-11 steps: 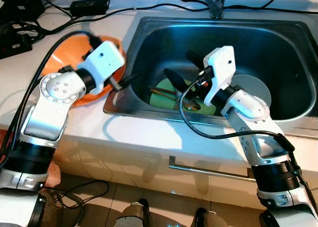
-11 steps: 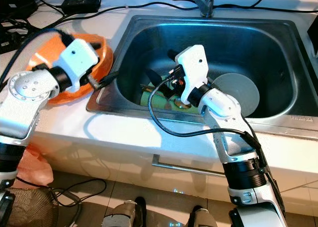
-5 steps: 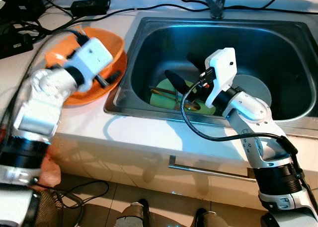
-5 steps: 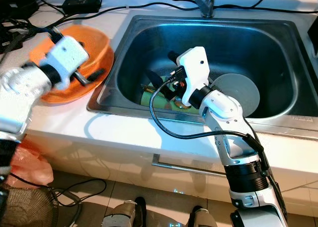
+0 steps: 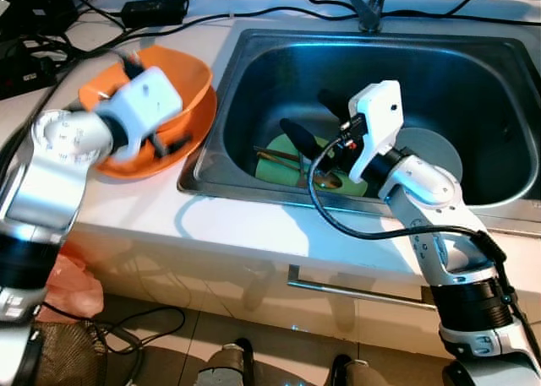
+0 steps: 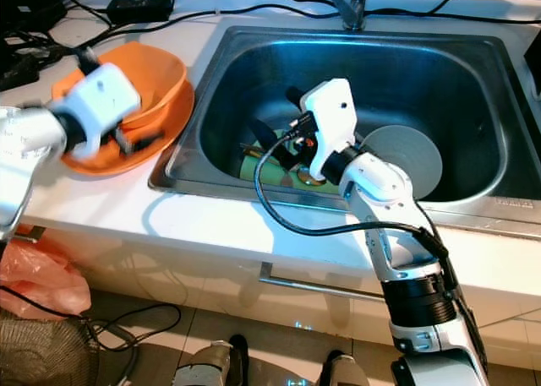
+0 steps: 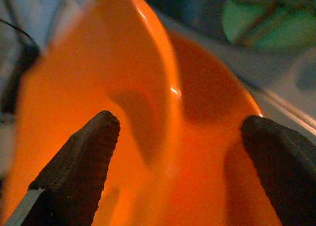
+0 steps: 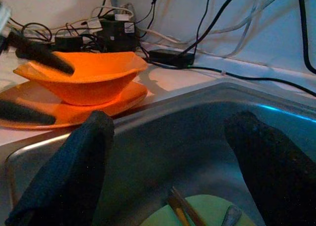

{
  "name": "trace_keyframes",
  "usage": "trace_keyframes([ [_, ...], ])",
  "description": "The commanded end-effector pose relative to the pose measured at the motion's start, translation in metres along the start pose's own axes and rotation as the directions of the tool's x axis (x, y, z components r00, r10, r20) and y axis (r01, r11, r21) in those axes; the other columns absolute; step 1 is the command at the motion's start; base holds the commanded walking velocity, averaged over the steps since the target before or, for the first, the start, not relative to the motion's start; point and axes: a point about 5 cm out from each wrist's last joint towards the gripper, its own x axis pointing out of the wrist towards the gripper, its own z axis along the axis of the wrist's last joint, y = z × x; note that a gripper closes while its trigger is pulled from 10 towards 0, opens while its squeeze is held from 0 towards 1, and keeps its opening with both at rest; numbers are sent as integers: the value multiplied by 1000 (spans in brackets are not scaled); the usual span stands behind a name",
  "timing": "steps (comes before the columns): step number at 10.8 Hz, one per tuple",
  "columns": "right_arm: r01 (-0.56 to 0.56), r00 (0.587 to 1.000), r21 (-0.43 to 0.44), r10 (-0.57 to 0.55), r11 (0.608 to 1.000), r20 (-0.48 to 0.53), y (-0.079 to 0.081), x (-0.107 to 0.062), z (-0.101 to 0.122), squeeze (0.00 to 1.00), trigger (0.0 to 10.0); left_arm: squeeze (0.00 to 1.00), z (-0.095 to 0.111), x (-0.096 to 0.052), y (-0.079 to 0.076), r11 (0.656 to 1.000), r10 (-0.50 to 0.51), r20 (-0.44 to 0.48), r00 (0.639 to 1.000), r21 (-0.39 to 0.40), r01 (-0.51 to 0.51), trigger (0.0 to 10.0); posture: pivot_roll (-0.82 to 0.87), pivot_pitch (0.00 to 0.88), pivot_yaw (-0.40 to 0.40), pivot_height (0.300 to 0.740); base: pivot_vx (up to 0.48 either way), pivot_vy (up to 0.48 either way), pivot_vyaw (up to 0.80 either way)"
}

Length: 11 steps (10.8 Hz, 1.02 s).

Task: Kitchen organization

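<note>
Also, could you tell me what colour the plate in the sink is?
Green plate; clearest in the left eye view.

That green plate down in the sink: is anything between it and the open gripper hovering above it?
Yes. Chopsticks and a spoon lie across the green plate, directly under the open right gripper. Beside it, a grey plate leans against the sink wall.

Orange bowl on orange plate; seemingly green plate.

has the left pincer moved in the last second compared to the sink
Yes. The left pincer has swung away from the sink rim, where its fingers pointed a second ago, and now sits open over the orange bowl on the counter to the sink's left.
</note>
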Motion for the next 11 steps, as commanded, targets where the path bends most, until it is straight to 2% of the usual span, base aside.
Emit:
trace_keyframes([
  [1, -12, 999, -1, 12, 1000, 30, 2, 2, 8, 0, 10000, 0, -4, -2, -4, 999, -39, -27, 999, 12, 39, 7098, 138, 181, 85, 740, 0, 0, 0],
  [2, -9, 999, 1, 9, 1000, 32, 1, 2, 9, 0, 10000, 0, -11, 0, -7, 999, -51, -43, 998, -3, 50, 1765, 136, 182, 85, 740, 0, 0, 0],
  [3, -9, 999, 2, 9, 1000, 34, 1, 2, 9, 0, 10000, 0, -13, 1, -7, 999, -50, -50, 998, -4, 50, 0, 135, 182, 85, 740, 0, 0, 0],
  [8, -5, 999, 1, 5, 1000, 36, 0, 2, 10, 0, 10000, 0, -10, 1, 0, 1000, -15, -41, 999, -1, 15, 0, 135, 178, 85, 740, 0, 0, 0],
  [9, -5, 999, 0, 5, 1000, 37, 0, 2, 10, 0, 10000, 0, -2, -3, 5, 999, -11, -31, 999, 46, 13, 10000, 136, 176, 85, 740, 0, 0, 0],
  [11, -5, 999, -1, 5, 1000, 37, -1, 2, 10, 0, 10000, 0, 5, -9, 13, 999, 0, 1, 1000, 40, 0, 10000, 136, 177, 85, 740, 0, 0, 0],
])
